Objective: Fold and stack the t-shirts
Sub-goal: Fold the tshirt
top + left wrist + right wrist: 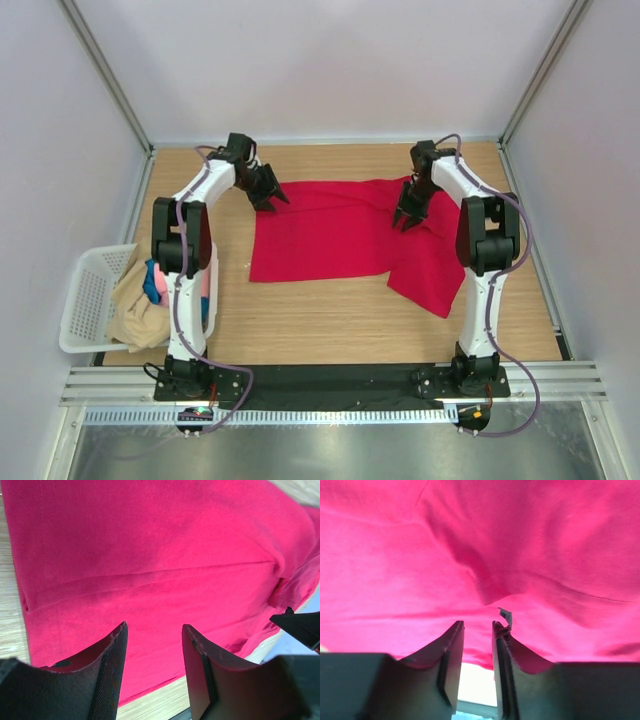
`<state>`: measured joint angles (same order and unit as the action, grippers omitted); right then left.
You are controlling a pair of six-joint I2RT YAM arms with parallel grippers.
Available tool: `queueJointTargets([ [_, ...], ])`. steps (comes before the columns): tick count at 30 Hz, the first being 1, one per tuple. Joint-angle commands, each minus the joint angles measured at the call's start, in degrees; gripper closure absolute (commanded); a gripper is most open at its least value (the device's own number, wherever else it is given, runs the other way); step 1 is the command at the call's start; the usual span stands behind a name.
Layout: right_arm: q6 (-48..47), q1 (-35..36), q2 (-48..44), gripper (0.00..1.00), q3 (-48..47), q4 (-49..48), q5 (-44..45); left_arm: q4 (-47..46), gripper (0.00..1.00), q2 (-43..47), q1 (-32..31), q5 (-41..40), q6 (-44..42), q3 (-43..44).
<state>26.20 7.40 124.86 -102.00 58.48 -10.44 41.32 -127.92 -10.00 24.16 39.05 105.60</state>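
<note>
The red t-shirt (340, 235) is spread on the worktop (320, 325), its long axis running left to right. At its far edge the left pincer (272, 198) is set wide above the left corner, and the right pincer (408, 222) is set narrow above the right part, with nothing gripped. Each far corner is judged nearest its own-side arm.

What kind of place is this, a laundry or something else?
Probably a robot test cell, not a laundry: a left arm and a right arm bolted to a wooden table, plain white walls closing it in, and a red t-shirt spread out, more clothes in a white basket.
</note>
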Motion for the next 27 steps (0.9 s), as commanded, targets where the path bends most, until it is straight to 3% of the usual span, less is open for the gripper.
queueJointTargets([
  [1, 2.9, -2.7, -7.0, 0.63, 2.4, -2.8, -7.6, 1.7, 0.51, -0.9, 0.2, 0.5, -2.1, 3.1],
  [5, 3.9, -9.0, -10.8, 0.55, 4.8, -14.7, -1.5, 2.1, 0.51, -1.8, 0.2, -1.0, -2.7, 6.1],
  [12, -5.9, -10.6, 3.8, 0.52, -15.0, -17.3, 14.1, 1.4, 0.51, -6.7, 0.4, -1.0, -3.1, 14.8],
  [15, -7.3, -10.6, 9.9, 0.53, -22.3, -17.3, 16.0, -0.5, 0.51, -9.0, 1.4, -1.1, -1.5, 15.6],
  [21, -7.8, -11.3, 15.5, 0.72, -24.1, -23.9, 17.0, -3.4, 0.54, -12.5, 3.3, -1.7, 1.8, 16.3],
  [25, -7.5, -12.4, 17.8, 0.73, -24.2, -25.3, 18.7, -3.8, 0.54, -15.8, 3.9, -1.5, 3.5, 17.6],
  [27, -8.5, -13.0, 18.9, 0.67, -25.4, -24.6, 20.4, -2.7, 0.54, -16.8, 4.5, -2.2, 4.5, 18.5],
])
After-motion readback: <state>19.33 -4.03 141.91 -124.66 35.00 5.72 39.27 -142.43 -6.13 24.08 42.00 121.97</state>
